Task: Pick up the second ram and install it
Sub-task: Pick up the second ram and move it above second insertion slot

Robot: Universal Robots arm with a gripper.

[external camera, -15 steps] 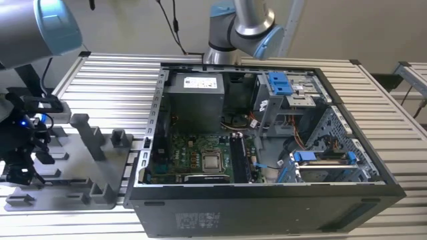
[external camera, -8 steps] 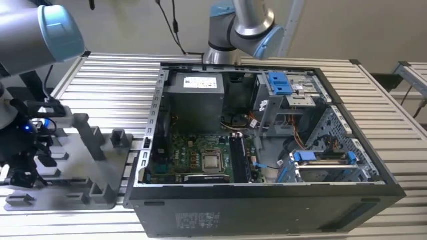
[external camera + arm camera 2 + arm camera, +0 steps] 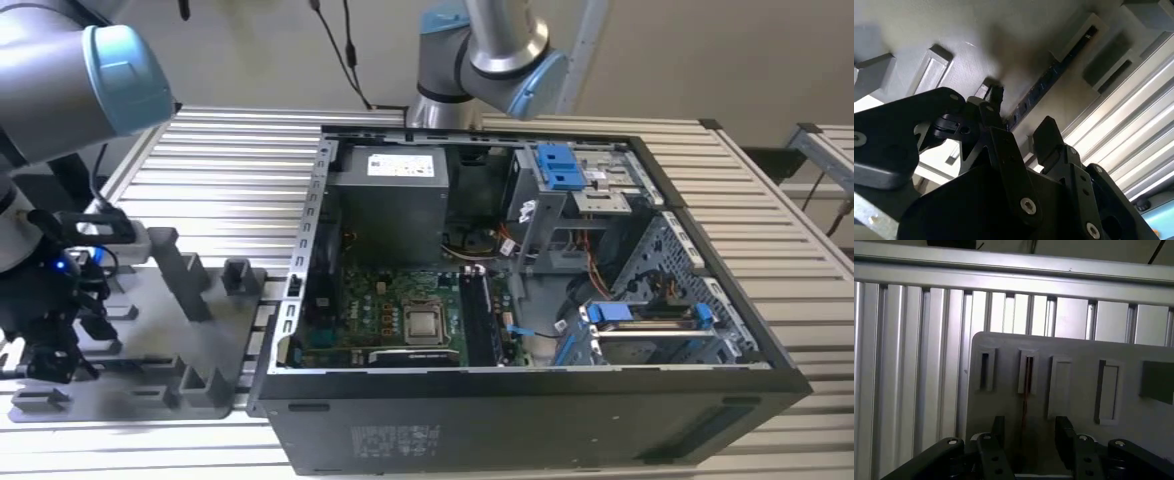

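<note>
Pick-up stage, before the grasp. The gripper (image 3: 60, 330) hangs over the grey fixture plate (image 3: 147, 335) at the exterior view's left, well apart from the open computer case (image 3: 534, 420) at centre. In both wrist views the claw is wide. Its two black fingers (image 3: 1064, 430) straddle the second ram (image 3: 1025, 390), with clear space showing on each side of the stick.

The second ram stands on edge in a narrow slot of the fixture plate and is neither gripped nor raised. Lifting, carrying to the motherboard (image 3: 387, 300) and seating in a slot all appear to remain.

Seen edge-on in the first wrist view, the ram is a thin brownish line. In the second wrist view it is a long dark strip (image 3: 1054, 73) with small components along its face, running away from the fingers between two grey holders.
</note>
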